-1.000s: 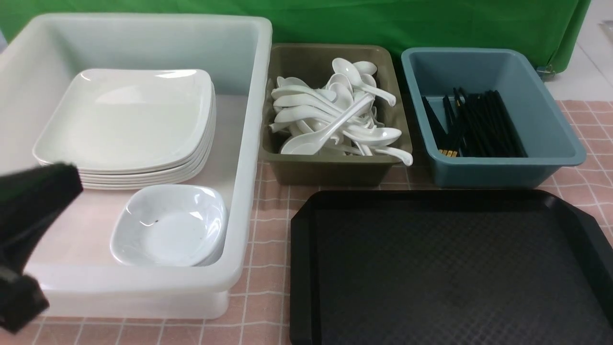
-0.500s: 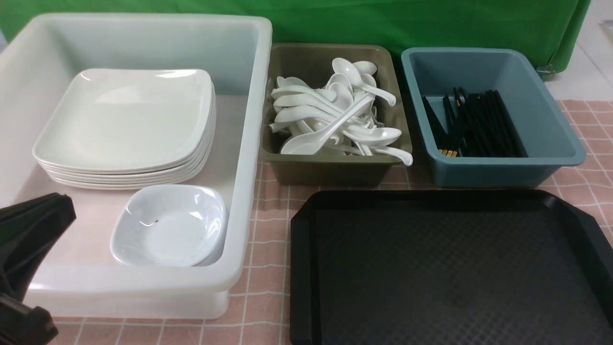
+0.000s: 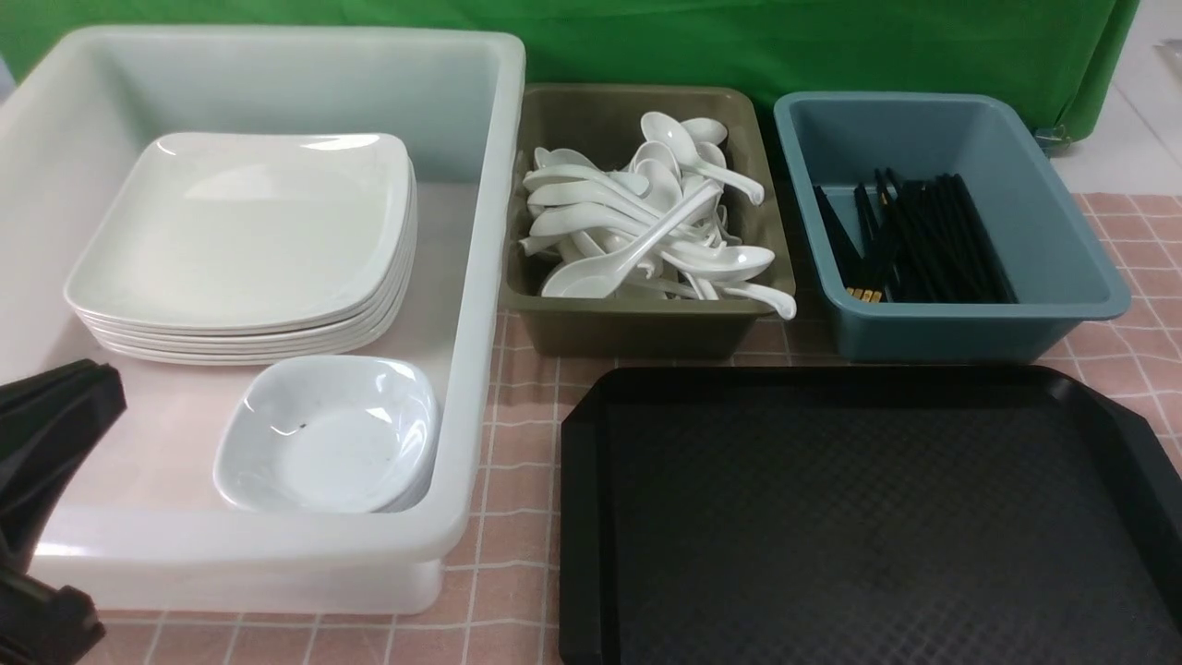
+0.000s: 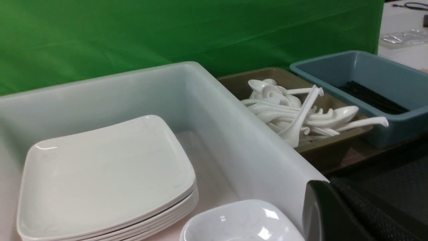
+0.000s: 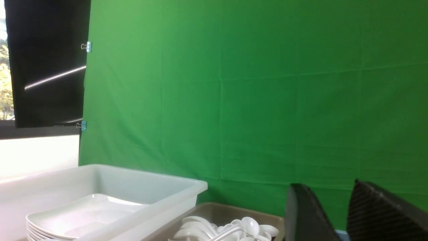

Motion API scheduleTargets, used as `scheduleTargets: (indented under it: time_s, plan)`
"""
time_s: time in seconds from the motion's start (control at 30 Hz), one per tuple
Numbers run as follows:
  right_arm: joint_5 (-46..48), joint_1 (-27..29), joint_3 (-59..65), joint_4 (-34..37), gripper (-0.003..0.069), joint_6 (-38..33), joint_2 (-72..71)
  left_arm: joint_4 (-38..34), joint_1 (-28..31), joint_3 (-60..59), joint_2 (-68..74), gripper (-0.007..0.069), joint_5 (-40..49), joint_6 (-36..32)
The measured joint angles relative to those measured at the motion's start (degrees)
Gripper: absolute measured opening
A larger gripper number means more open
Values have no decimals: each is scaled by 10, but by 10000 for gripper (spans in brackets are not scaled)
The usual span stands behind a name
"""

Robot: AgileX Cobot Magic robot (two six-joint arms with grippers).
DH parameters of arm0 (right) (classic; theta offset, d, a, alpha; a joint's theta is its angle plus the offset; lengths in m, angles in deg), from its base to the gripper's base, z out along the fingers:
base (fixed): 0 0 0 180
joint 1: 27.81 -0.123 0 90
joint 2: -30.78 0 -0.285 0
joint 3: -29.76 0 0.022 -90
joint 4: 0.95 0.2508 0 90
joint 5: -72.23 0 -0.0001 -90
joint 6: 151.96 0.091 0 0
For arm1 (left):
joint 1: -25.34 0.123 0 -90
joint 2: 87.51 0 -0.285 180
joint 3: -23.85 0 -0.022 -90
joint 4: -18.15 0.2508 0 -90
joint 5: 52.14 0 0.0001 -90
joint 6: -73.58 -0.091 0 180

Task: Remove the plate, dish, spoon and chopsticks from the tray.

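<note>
Right gripper [image 5: 337, 224]: parted by a moderate gap, clamping nothing, touching nothing; two dark fingers [image 5: 307, 217] raised, aimed level toward the green cloth [image 5: 254, 100]. Out of the front view.

Left gripper [image 3: 32, 489]: low at the near left corner of the white tub [image 3: 277, 35], angled up and inward over its front rim. Jaws shut; dark finger [image 4: 334, 217] in the wrist view. No visible grip on anything.

Plate [image 3: 240, 231]: ahead of the left jaws, inside the white tub, topping a stack of five or six.

Dish [image 3: 323, 434]: just beside the left jaws toward the right, near the tub's front wall, nested on at least one more.

Spoon [image 3: 628, 254]: farther right of the left jaws, lying across a tangled heap in the olive tub [image 3: 637, 337]; more than a dozen there, exact count unclear.

Chopsticks [image 3: 923, 240]: well apart from the left jaws, bundled in the blue tub [image 3: 960, 337]; too densely packed to count.

Tray [image 3: 831, 517]: one, well right of the left jaws, nearer than the olive and blue tubs, textured floor showing.

Three tubs in all, on a pink checked cloth [image 3: 517, 425].
</note>
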Motion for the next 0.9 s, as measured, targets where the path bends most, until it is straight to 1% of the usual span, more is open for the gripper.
scheduleTargets:
  time_s: [0.03, 0.1, 0.13, 0.23, 0.3, 0.37, 0.47, 0.53, 0.67, 0.9]
  plan:
    - [0, 0, 0, 0, 267, 0, 0, 13, 5, -11, -11, 0, -17, 19]
    - [1, 0, 0, 0, 267, 0, 0, 53, 31, -55, -52, 0, -55, 76]
    - [1, 0, 0, 0, 267, 0, 0, 62, 46, -73, -70, 0, -74, 93]
    - [2, 0, 0, 0, 267, 0, 0, 75, 98, -137, -130, 0, -100, 121]
    - [3, 0, 0, 0, 267, 0, 0, 81, 139, -186, -175, 0, -101, 128]
    - [3, 0, 0, 0, 267, 0, 0, 88, 160, -220, -205, 0, -90, 130]
    - [4, 0, 0, 0, 267, 0, 0, 101, 163, -230, -211, 0, -63, 132]
    - [7, 0, 0, 0, 267, 0, 0, 113, 159, -232, -213, 0, -20, 132]
    - [12, 0, 0, 0, 267, 0, 0, 118, 147, -232, -213, 0, -7, 131]
    - [26, 0, 0, 0, 267, 1, 0, 120, 146, -232, -214, 0, -7, 131]
